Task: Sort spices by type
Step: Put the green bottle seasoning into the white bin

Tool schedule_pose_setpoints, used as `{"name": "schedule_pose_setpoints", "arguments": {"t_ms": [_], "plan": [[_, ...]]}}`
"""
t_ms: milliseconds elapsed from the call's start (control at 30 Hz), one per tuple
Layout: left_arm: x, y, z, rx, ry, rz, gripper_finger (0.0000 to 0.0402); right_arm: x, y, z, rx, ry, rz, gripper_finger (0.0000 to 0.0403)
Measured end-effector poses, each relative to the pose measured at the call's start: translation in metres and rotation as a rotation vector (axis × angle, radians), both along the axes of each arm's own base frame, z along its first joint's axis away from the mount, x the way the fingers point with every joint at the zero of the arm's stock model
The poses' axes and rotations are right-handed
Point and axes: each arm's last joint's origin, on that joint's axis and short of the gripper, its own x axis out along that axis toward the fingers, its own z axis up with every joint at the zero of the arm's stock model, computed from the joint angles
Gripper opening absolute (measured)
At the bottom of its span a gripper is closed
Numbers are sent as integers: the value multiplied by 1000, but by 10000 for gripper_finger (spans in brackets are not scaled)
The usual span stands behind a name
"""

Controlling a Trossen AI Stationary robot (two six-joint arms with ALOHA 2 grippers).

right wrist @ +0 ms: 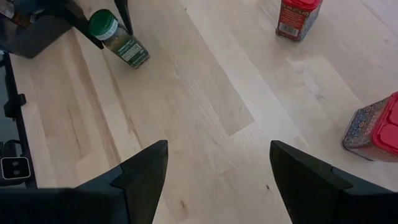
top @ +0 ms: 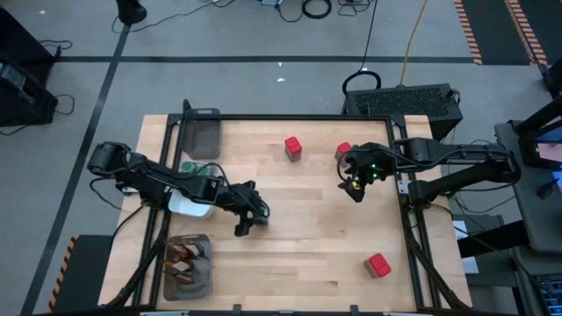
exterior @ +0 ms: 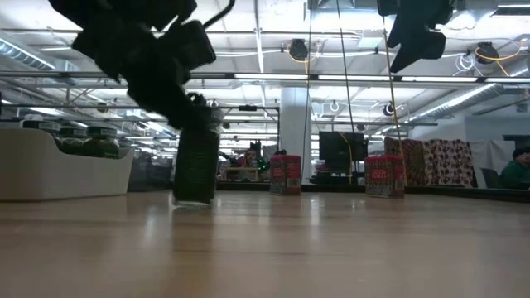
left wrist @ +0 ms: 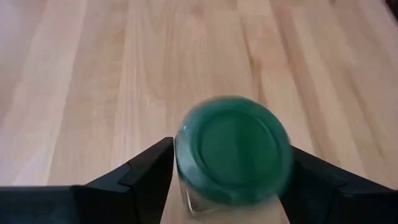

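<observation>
A small round jar with a green lid point(left wrist: 233, 155) stands upright on its base on the wooden table point(exterior: 196, 170), left of the middle. My left gripper point(top: 242, 225) comes at it slanting down from the table's left, open, one finger on each side just under the lid. My right gripper point(right wrist: 217, 155) hangs open over the table's right half point(top: 355, 189) with nothing between its fingers. Three red boxes stand on the table: two toward the far edge point(top: 292, 147) point(top: 342, 151), one near the right front point(top: 378, 264). My left gripper's fingers point(left wrist: 152, 168) stand close against the jar's sides below the lid point(left wrist: 186, 186), slanting down from the table's left. I cannot tell whether they touch the glass. The jar rests on the table by its base, and its lid shows blurred.
A white dish point(top: 186, 207) holding green-lidded jars point(exterior: 83, 142) sits at the left edge under my left arm. A grey mesh tray point(top: 204, 132) lies at the far left corner. Another tray point(top: 187, 263) at the near left holds brown sachets. The middle of the table is bare.
</observation>
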Motion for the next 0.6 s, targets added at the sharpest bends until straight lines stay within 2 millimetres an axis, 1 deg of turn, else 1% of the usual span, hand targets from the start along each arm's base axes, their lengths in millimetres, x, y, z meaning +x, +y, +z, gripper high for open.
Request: {"name": "schedule_pose_setpoints", "arguments": {"t_ms": [100, 267, 500, 600], "plan": [[1, 0, -5, 1, 18, 1, 268, 0, 0, 0, -2, 0, 2, 265], [2, 0, -7, -2, 26, 5, 280, 0, 0, 0, -4, 0, 6, 265], [8, -1, 1, -19, -38, 13, 281, 0, 0, 0, -16, 1, 21, 265], [10, -1, 3, -29, -39, 21, 282, 0, 0, 0, -20, 1, 27, 265]]}}
